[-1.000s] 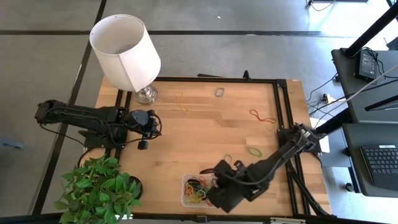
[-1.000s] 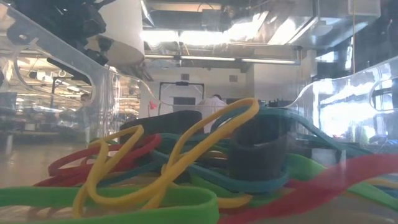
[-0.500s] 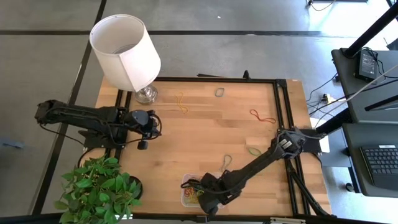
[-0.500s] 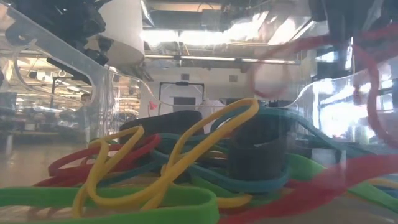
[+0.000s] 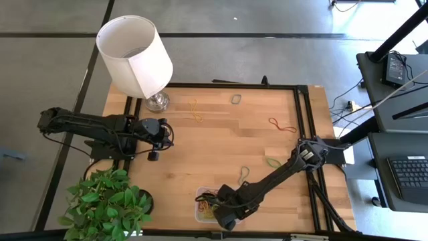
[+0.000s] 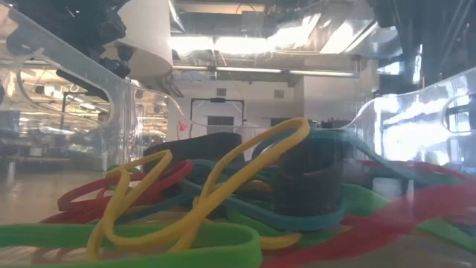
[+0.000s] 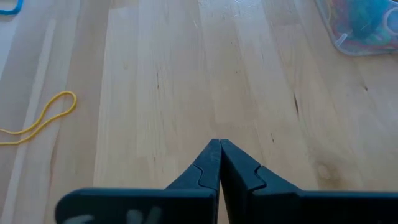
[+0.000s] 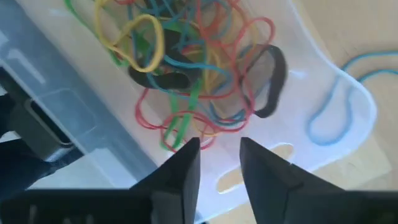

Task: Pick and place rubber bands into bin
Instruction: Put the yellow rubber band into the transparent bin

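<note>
The bin [image 5: 200, 204], a clear tub, stands at the table's near edge with a heap of rubber bands [image 8: 186, 56] in red, green, yellow, blue and black inside; the low view shows the heap [image 6: 223, 201] from close up. My right gripper [image 8: 219, 146] hangs over the bin [image 8: 323, 81], pointing down, open, with nothing between its fingers; in the high view the right gripper [image 5: 224, 214] covers part of the bin. Loose bands lie flat on the table: yellow [image 5: 194, 110], blue [image 5: 236, 99], red [image 5: 282, 125], green [image 5: 273, 161], teal [image 5: 242, 174]. My left gripper [image 7: 219, 146] waits shut at the table's left.
A lamp with a white shade [image 5: 134, 53] stands at the far left corner. A potted plant [image 5: 107, 201] fills the near left corner. A black frame rail [image 5: 304, 134] runs along the table's right side. The middle of the wooden table [image 5: 214, 140] is bare.
My right gripper has come down over the bin and a little toward the table's near edge. A red band that hung below it half a second ago has fallen onto the heap in the bin.
</note>
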Tool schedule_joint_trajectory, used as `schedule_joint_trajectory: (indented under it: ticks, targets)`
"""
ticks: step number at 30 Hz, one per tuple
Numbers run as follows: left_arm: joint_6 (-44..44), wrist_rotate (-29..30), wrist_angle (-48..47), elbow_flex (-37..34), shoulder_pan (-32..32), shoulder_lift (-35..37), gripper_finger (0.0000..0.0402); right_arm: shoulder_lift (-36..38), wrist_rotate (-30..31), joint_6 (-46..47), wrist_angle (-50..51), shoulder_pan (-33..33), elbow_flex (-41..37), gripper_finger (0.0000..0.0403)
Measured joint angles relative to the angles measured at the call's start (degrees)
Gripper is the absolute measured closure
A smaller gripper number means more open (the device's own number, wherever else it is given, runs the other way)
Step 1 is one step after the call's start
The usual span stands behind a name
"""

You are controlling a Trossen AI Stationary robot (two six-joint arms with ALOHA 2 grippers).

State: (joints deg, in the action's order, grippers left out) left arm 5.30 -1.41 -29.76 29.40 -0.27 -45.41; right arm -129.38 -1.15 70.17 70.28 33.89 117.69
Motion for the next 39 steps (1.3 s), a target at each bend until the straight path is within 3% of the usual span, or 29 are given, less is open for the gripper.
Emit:
schedule_joint_trajectory:
  ticks: [5,11,15,18,24,30,34,39]
  targets:
    - [0.0,0.1,0.0,0.0,0.0,0.0,0.0399,0.3,4.1,-3.2,1.5,0.0,0.0,0.0295]
    - [0.0,0.1,0.0,0.0,0.0,0.0,0.0399,0.6,12.7,-11.2,1.1,-0.7,0.0,0.0392]
    - [-0.3,0.1,0.2,0.0,0.0,-0.4,0.0400,1.5,18.0,-15.2,2.6,-1.4,-0.4,0.0397]
    - [-2.1,0.1,1.8,0.0,0.0,-1.1,0.0399,5.0,20.9,-16.1,2.1,-1.8,-4.9,0.0399]
    - [-2.4,0.3,4.2,0.0,0.0,-2.0,0.0400,16.3,21.5,-16.8,-12.9,-3.2,-25.6,0.0401]
    - [-2.5,0.4,5.0,0.0,0.0,-3.9,0.0400,31.9,21.1,-23.3,-38.0,-8.3,-49.0,0.0402]
    - [-3.9,1.0,5.3,0.6,0.0,-7.8,0.0399,42.5,16.4,-28.6,-53.7,-12.7,-63.3,0.0402]
    - [-6.2,3.2,5.8,5.3,0.0,-16.4,0.0400,54.7,11.6,-31.6,-61.7,-15.8,-77.0,0.0402]
